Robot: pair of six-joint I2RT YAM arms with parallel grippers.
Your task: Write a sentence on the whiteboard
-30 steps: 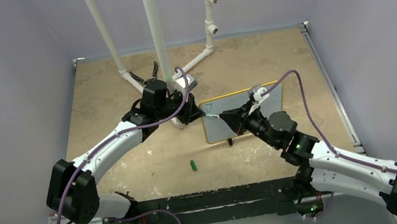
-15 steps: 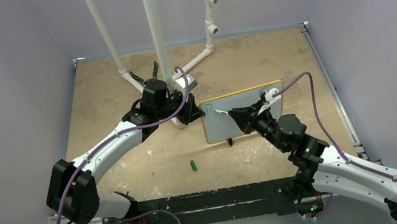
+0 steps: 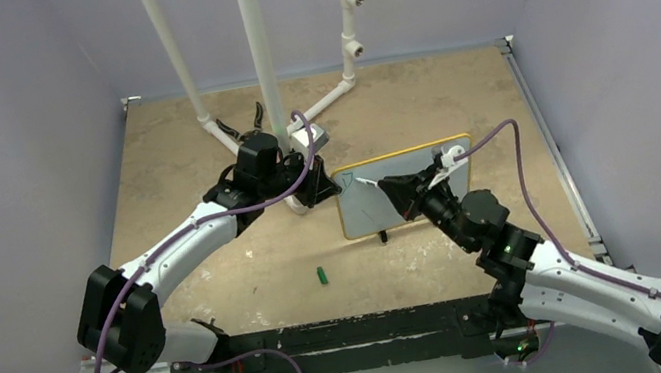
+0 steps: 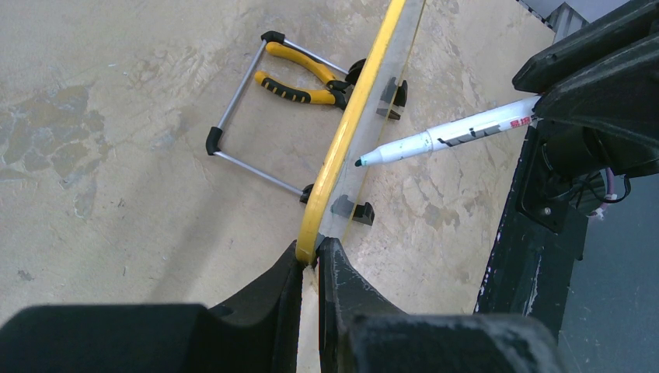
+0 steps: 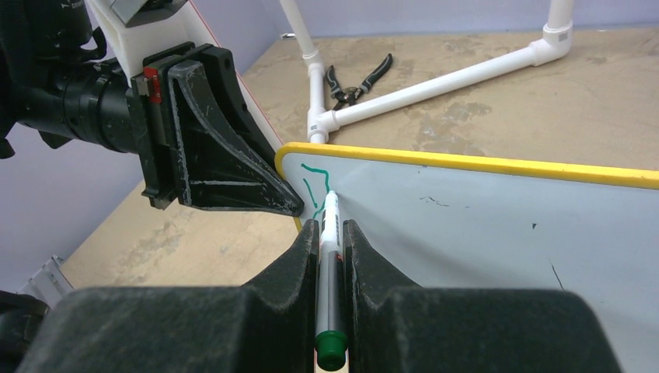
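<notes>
The whiteboard [image 3: 361,210] stands tilted on the table, white with a yellow rim [image 4: 351,128]. My left gripper [image 3: 324,185] is shut on its left edge, the fingers [image 4: 311,252] pinching the rim. My right gripper [image 3: 390,188] reaches over the board's face, shut [image 5: 332,229] on a white marker [image 5: 329,208] with a green end. The marker's tip [image 4: 359,162] is at the board's face [image 5: 482,225] near the upper left corner; I cannot tell if it touches. Of the sentence, only a couple of green strokes [image 5: 314,183] show there.
A green marker cap [image 3: 321,275] lies on the table in front of the board. Black pliers [image 5: 361,78] lie by the white pipe frame [image 3: 260,56] at the back. Yellow-handled pliers [image 4: 299,78] and the board's wire stand [image 4: 241,148] are behind the board.
My right arm has drawn back a little to the right and the marker tip has shifted slightly up and away from the board's left edge. The left arm and the board have stayed still.
</notes>
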